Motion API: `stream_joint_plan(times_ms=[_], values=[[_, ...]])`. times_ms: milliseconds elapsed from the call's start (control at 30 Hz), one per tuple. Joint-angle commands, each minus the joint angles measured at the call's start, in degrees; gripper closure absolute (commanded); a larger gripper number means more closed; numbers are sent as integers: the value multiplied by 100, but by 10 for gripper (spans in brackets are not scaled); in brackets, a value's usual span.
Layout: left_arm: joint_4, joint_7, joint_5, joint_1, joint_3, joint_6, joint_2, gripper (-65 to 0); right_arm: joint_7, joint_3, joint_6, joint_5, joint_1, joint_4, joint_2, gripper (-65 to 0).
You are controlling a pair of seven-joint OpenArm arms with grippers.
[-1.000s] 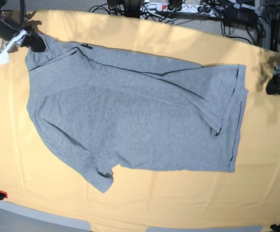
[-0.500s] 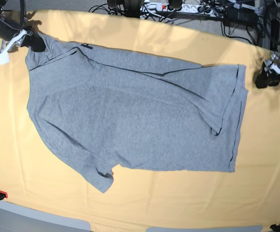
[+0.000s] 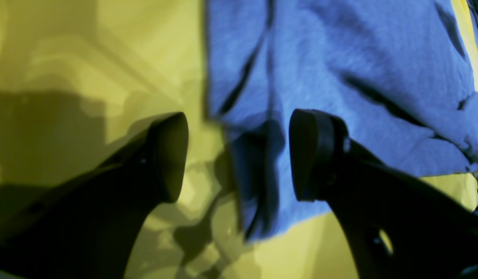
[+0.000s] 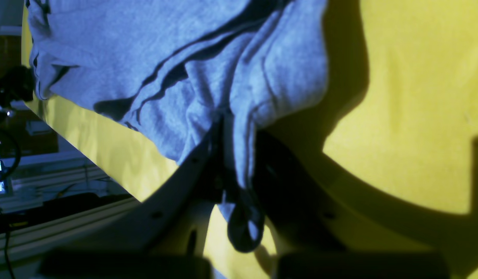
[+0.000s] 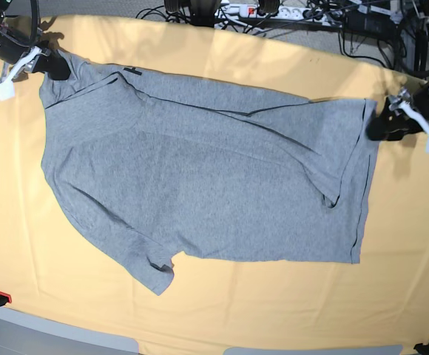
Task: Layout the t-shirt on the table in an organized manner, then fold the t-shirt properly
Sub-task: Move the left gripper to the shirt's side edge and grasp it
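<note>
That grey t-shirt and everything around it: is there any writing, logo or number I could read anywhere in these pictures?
None can be read.
Heather-grey cotton t-shirt: the side facing up is plain; a small dark tag at the collar is too small to read.
Pale yellow-orange cloth-covered table: no markings.
White power strip beyond the far table edge: too small to show any label.
Both wrist views: mostly cloth and black claw parts, no text.
</note>
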Motion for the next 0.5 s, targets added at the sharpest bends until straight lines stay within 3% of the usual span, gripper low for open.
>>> stream_joint_plan(times_ms=[0, 267, 467], values=[[39, 153, 170, -46, 74, 81, -81, -420, -87, 17, 8, -42, -17, 48, 83, 0], [42, 437, 205, -269, 308, 188, -83, -420, -87, 17, 8, -42, -17, 48, 83, 0], [44, 474, 208, -278, 944, 122, -83, -416, -87, 17, 8, 2, -4, 48, 83, 0]])
